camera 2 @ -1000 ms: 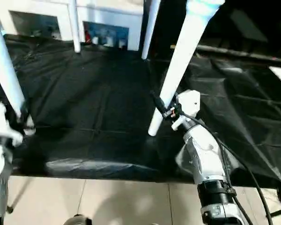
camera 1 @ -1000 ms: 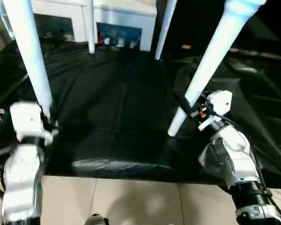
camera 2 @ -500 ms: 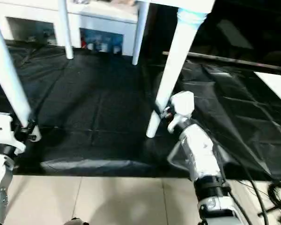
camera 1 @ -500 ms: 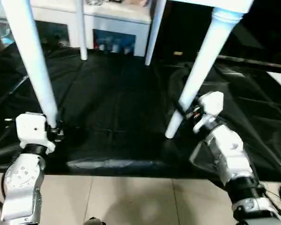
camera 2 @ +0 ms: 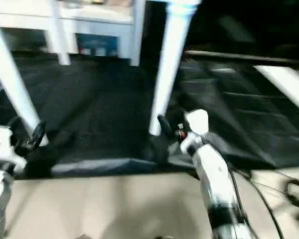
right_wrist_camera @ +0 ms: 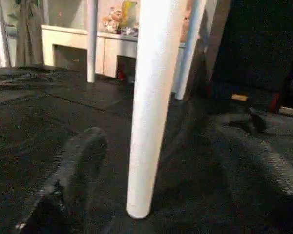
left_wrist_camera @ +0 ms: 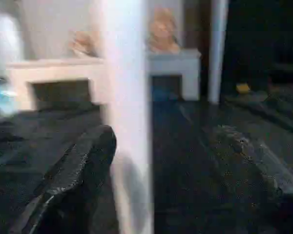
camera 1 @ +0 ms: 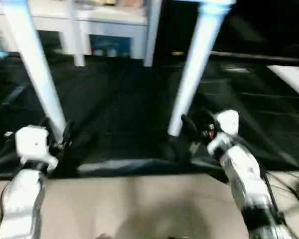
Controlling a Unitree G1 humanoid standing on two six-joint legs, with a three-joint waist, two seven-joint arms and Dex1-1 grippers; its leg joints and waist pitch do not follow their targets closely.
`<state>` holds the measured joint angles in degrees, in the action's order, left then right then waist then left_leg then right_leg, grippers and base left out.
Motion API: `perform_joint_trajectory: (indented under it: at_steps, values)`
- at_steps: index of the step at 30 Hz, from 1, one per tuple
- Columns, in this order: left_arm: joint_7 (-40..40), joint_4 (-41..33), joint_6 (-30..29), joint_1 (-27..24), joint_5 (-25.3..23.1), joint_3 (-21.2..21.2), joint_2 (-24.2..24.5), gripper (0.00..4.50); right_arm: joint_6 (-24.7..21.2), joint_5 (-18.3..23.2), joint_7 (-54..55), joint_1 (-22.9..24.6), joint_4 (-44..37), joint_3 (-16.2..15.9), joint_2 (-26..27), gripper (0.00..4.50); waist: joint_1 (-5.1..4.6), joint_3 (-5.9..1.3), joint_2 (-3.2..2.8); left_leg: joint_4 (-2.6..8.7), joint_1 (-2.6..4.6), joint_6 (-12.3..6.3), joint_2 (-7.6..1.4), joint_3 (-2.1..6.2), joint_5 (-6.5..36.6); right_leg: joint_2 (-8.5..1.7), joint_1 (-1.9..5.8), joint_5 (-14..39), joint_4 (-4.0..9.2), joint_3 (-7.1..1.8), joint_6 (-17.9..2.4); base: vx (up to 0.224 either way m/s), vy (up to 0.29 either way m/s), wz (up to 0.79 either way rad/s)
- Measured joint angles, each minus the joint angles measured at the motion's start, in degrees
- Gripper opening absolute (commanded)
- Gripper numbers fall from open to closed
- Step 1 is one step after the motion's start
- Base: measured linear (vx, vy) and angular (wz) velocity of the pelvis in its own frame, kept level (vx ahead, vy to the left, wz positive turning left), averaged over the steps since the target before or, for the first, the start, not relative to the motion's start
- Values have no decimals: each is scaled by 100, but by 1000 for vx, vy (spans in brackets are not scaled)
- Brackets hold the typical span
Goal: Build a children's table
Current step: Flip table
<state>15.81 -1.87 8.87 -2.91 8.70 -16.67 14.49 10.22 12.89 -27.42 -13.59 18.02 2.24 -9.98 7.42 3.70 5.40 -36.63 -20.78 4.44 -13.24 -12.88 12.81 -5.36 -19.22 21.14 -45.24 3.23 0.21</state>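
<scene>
The children's table stands upright on a black cloth, its tabletop mostly above the picture. Its near left leg rises just beyond my left gripper. In the left wrist view that leg stands between two spread black fingers, close to one of them. The near right leg ends on the cloth in front of my right gripper. In the right wrist view this leg has a gap to the fingers on either side. Two far legs stand at the back.
A white cabinet with open shelves stands behind the cloth. Beige floor lies in front of the cloth's near edge. A white board lies on the cloth at the right, and cables lie on the floor at the right.
Both grippers were shut on the near legs; now they stand open around them. The right leg still stands with its foot on the cloth. The camera has shifted.
</scene>
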Motion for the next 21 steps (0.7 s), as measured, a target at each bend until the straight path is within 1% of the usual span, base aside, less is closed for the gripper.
perform_joint_trajectory:
  at_steps: [1,2,3,4,5,6,7,8,10,12,13,14,17,21]
  values:
    - [-6,-89,-23,-260,40,3,-92,403,-99,-3,75,63,-198,-41,38,377,102,7,-37,-163,-68,-48,54,134,58,47,-120,30,18,-35,8,7,-163,-9]
    - [-14,-167,-78,-500,55,31,-170,403,-193,-1,153,209,-481,-62,66,377,217,-12,-133,-262,-55,-78,240,471,55,127,-117,30,68,-89,8,49,-110,-4]
    - [-40,-294,-160,-590,62,94,-261,403,-362,17,273,385,-764,-35,76,377,263,-49,-227,-123,58,-8,263,532,21,207,-136,23,132,-82,6,-32,-52,20]
    - [-94,-458,-226,-597,63,143,-330,403,-583,56,395,539,-997,-29,131,377,279,-38,-198,18,80,92,281,503,-51,225,-179,-58,238,-101,-7,-32,-52,20]
    - [-181,-598,-274,-642,44,185,-408,403,-791,108,463,633,-1183,-46,175,377,279,-42,-184,98,67,85,243,435,-85,263,-170,-258,368,-121,-72,-88,-46,38]
    - [-262,-718,-300,-714,23,212,-480,403,-954,140,495,711,-1370,-61,225,377,262,-46,-206,119,58,71,204,403,-101,292,-140,-376,456,-129,-105,0,0,0]
    - [-436,-880,-453,-765,-70,270,-576,403,-1191,185,558,757,-1571,-101,249,377,225,-48,-234,123,57,70,187,400,-102,301,-110,-426,526,-118,-110,0,0,0]
    - [-567,-983,-593,-748,-139,307,-649,403,-1323,215,601,785,-1677,-111,252,377,183,-48,-241,135,58,70,187,399,-101,301,-84,-451,569,-113,-102,0,0,0]
    - [-725,-1136,-870,-687,-270,427,-667,403,-1521,228,746,812,-1766,-110,273,377,75,-51,-235,183,65,70,190,387,-101,296,-69,-478,666,-110,-62,0,0,0]
    - [-792,-1152,-935,-592,-503,562,-654,403,-1718,213,937,810,-1789,-89,320,377,7,-61,-220,213,61,70,193,386,-101,296,-61,-532,740,-108,-36,0,0,0]
    - [-822,-1155,-936,-548,-635,639,-651,403,-1836,198,1031,808,-1789,-91,344,377,-61,-76,-212,223,40,70,194,387,-102,296,-50,-569,781,-105,-25,0,0,0]
    - [-860,-1153,-919,-528,-723,676,-653,403,-1902,162,1103,804,-1789,-91,360,377,-103,-81,-212,223,22,68,193,390,-105,297,-57,-592,807,-98,-15,0,0,0]
    - [-964,-1129,-826,-459,-954,712,-638,403,-1939,-58,1308,846,-1800,-88,364,377,-224,-87,-223,232,-14,34,195,395,-188,299,-84,-621,833,-95,-34,0,0,0]
    - [-1038,-1065,-825,-337,-1181,839,-550,403,-1859,-358,1601,954,-1818,-89,360,377,-252,-85,-238,234,-27,15,196,390,-177,299,-86,-620,866,-97,-26,0,0,0]
